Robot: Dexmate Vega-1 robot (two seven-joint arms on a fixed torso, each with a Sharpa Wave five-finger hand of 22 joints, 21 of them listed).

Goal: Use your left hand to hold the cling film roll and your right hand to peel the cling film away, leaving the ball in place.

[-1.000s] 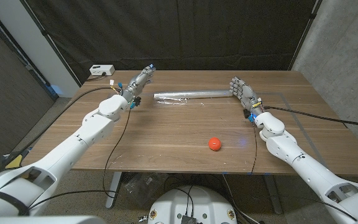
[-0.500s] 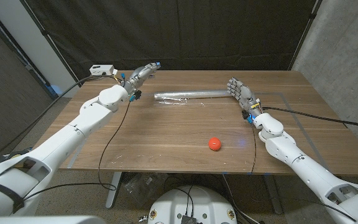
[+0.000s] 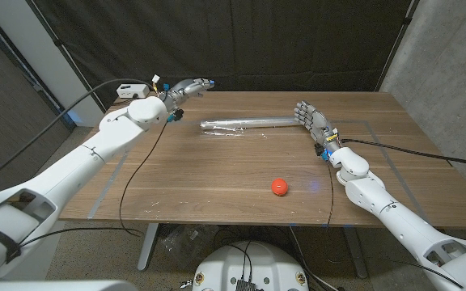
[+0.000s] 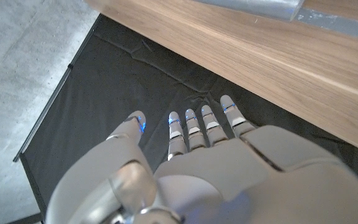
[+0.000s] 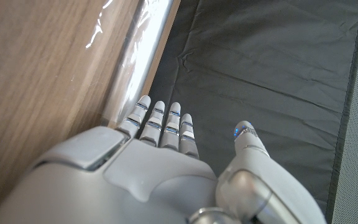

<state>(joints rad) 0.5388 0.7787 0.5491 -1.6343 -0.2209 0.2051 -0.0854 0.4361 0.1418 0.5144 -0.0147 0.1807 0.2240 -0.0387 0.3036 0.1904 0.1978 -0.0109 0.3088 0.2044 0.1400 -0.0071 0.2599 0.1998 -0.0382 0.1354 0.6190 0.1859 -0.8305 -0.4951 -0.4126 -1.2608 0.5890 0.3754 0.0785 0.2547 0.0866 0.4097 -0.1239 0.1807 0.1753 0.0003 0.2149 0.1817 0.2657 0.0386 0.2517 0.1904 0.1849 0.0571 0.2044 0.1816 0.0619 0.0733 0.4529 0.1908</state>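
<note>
Robot lab test bay, black curtain backdrop [image 3: 281, 40], bare concrete wall [image 3: 451, 65], wooden table [image 3: 217, 174], loose cables [image 3: 411, 151]

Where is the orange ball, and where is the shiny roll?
orange ball [image 3: 279, 187]: head view, middle of the ball.
cling film roll [image 3: 249, 124]: head view, middle of the tube's length.

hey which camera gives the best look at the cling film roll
The head view: the cling film roll lies lengthwise across the table's far half, right end hidden behind the right hand. The left wrist view catches just one stretch of it; the right wrist view shows a glare-streaked length beside the right hand.
</note>
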